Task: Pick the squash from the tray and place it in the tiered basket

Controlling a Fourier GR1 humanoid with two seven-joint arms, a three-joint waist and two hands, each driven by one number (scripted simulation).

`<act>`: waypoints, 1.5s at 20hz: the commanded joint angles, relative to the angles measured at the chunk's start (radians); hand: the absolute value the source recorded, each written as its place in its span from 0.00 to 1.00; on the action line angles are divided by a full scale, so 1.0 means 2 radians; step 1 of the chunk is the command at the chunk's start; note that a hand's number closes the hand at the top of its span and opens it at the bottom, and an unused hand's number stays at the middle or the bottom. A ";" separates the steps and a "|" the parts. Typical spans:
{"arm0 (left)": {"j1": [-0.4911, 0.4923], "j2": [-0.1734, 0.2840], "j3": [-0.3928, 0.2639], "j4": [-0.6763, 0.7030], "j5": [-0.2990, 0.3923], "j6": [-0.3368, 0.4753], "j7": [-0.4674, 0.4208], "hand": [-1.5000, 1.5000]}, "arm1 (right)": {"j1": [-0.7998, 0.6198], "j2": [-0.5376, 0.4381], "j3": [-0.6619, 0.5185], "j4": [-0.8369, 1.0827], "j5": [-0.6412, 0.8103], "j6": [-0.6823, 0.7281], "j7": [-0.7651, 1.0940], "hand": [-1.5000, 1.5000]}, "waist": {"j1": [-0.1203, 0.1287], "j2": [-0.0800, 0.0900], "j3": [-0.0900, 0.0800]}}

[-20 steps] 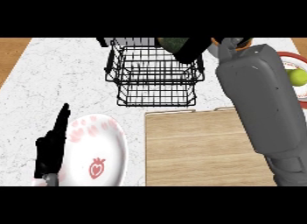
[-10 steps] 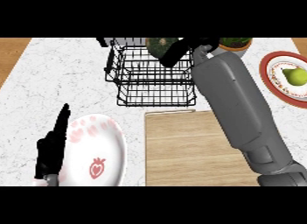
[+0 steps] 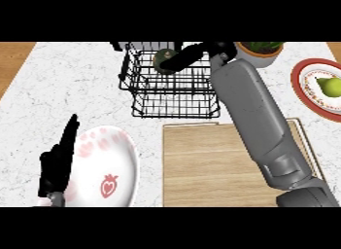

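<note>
- Black wire tiered basket (image 3: 174, 92) sits at the back of the white marble table (image 3: 72, 87), and that's where the action is.
- Right hand (image 3: 191, 56) is stretched out over the top tier of the basket, fingers curled round the dark green squash (image 3: 162, 59), so it's grasping it. The squash is held right at the basket's top level, partly hidden by the fingers; can't tell if it's touching the wire.
- Grey right forearm (image 3: 263, 126) runs diagonally from the lower right edge up to the basket, crossing over the wooden tray (image 3: 201, 165), which lies just in front of the basket.
- Left hand (image 3: 58, 163) is at the lower left, fingers straight and pointing up, relaxed, resting along the left edge of a white plate with a strawberry print (image 3: 105, 168).
- Off to the right there's a red-rimmed plate (image 3: 305, 92) with a green pear (image 3: 333, 87) on it.
- Potted plant (image 3: 260, 51) stands at the back, just right of the basket, near the right hand.
</note>
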 commanded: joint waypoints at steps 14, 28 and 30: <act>0.030 -0.018 0.000 0.022 0.012 -0.006 -0.002 0.50 | 0.014 -0.125 -0.145 -0.039 -0.080 -0.102 -0.026 0.00 | -0.028 -0.003 -0.008; 0.051 -0.029 -0.010 0.021 0.007 -0.002 -0.012 0.50 | 0.187 -0.352 -0.284 -0.036 -0.239 0.182 -0.091 0.00 | -0.030 -0.002 -0.007; 0.026 -0.036 -0.018 0.015 0.003 0.001 0.015 0.50 | 0.169 -0.375 -0.289 -0.010 -0.247 0.203 -0.087 0.00 | -0.024 -0.001 -0.007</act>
